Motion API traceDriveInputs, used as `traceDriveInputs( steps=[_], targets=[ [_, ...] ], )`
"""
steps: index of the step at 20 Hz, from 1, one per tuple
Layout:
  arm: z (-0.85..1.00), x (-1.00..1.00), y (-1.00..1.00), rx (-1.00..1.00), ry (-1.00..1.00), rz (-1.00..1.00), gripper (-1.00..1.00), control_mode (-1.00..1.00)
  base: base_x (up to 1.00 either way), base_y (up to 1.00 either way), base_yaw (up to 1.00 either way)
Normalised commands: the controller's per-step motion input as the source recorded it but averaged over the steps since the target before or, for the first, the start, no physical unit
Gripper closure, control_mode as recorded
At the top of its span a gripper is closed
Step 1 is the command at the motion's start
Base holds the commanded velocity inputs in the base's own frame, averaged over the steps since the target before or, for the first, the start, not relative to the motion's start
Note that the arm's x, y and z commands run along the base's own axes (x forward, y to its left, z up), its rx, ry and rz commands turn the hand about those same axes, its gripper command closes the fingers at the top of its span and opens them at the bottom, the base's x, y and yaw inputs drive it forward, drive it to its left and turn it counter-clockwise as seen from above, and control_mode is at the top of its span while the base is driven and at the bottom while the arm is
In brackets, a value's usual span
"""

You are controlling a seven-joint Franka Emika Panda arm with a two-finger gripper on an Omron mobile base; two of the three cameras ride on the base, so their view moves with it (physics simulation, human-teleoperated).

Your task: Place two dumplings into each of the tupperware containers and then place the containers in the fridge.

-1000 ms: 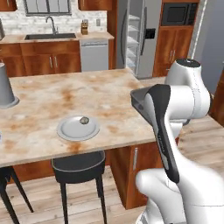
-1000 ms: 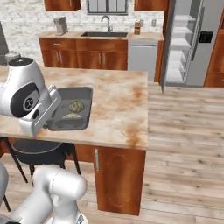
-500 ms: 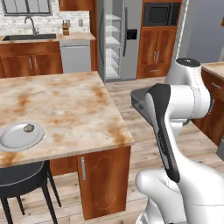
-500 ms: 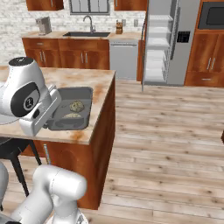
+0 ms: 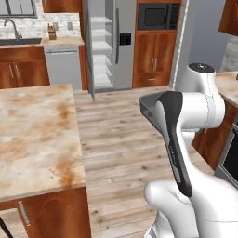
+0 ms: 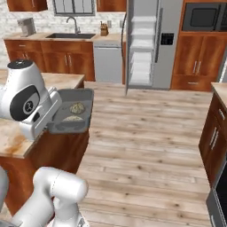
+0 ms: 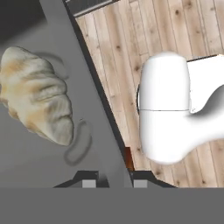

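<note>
Fridge (image 5: 104, 44) at back centre, steel grey, one door open w/ pale shelves showing; black dispenser panel on the other door. Island counter (image 5: 35, 139) at left, marbled tan top. Dark grey container (image 5: 151, 109) edge visible behind arm's dark link, raised over wood floor (image 5: 116, 144). Microwave (image 5: 157, 16) right of fridge.

one container (image 6: 73, 117), two dumplings (image 6: 77, 107), one fridge (image 6: 146, 44)

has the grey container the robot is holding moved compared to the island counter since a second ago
Yes. The dark grey container was over the island counter then; now it hangs past the counter's end, above the wood floor, towards the fridge.
</note>
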Motion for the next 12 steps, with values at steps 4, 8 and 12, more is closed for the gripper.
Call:
traceDriveInputs(
  steps=[4, 8, 12],
  targets=[
    [0.00, 0.00, 0.00, 0.00, 0.00, 0.00, 1.00, 1.00, 1.00, -0.94, 0.18],
    [0.00, 0.00, 0.00, 0.00, 0.00, 0.00, 1.00, 1.00, 1.00, -0.68, 0.20],
    [0.00, 0.00, 0.00, 0.00, 0.00, 0.00, 1.00, 1.00, 1.00, -0.38, 0.24]
  ],
)
